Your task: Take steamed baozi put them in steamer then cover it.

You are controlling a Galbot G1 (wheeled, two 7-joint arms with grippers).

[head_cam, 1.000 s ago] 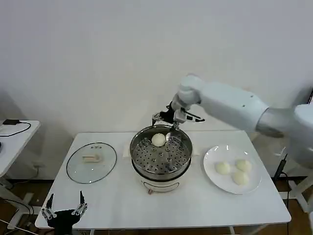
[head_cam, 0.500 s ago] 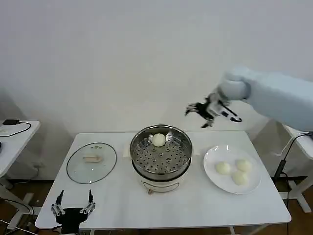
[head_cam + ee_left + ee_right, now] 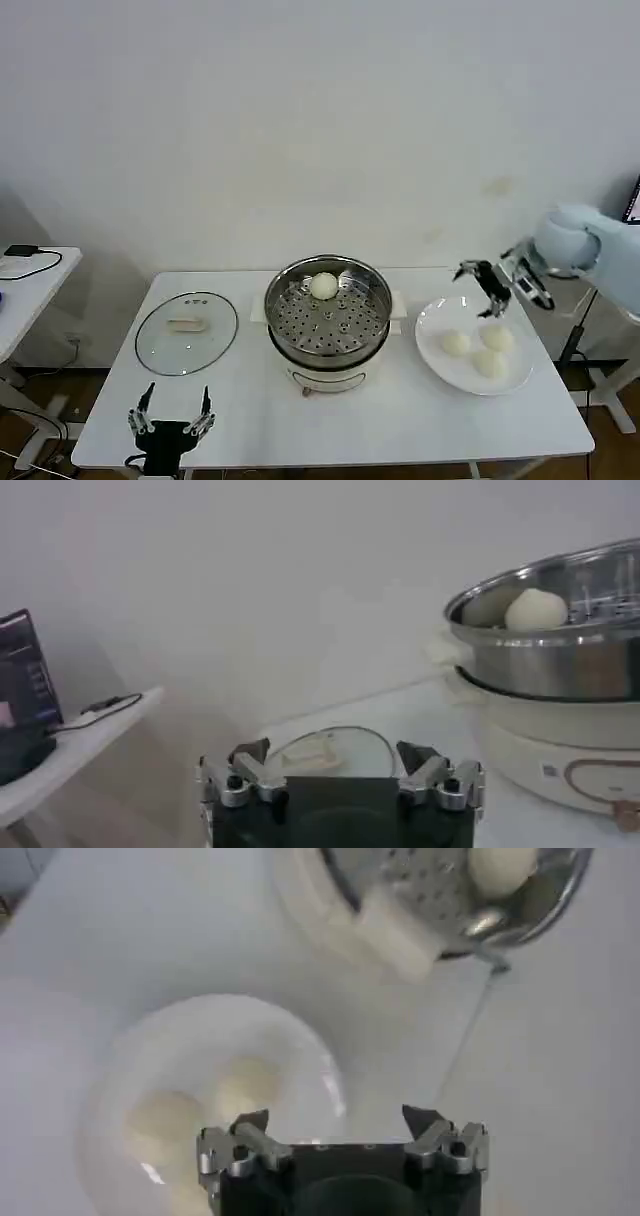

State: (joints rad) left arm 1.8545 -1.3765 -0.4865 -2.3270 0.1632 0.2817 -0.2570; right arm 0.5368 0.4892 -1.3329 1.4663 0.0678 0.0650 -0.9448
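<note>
The shiny steamer stands mid-table on its white base, with one baozi on the perforated tray at its far side. Three more baozi lie on the white plate to the right. The glass cover with its white handle lies flat on the table at the left. My right gripper hangs open and empty above the plate's far edge; its wrist view looks down on the plate and buns. My left gripper waits open at the table's front left edge, with the cover ahead of it.
A white side table with a cable stands to the left. Bare tabletop lies in front of the steamer and plate. A white wall backs the scene.
My right arm has swung from the steamer's far rim, rightward and down, to above the plate. The left gripper has crept rightward along the front edge. One baozi stays in the steamer.
</note>
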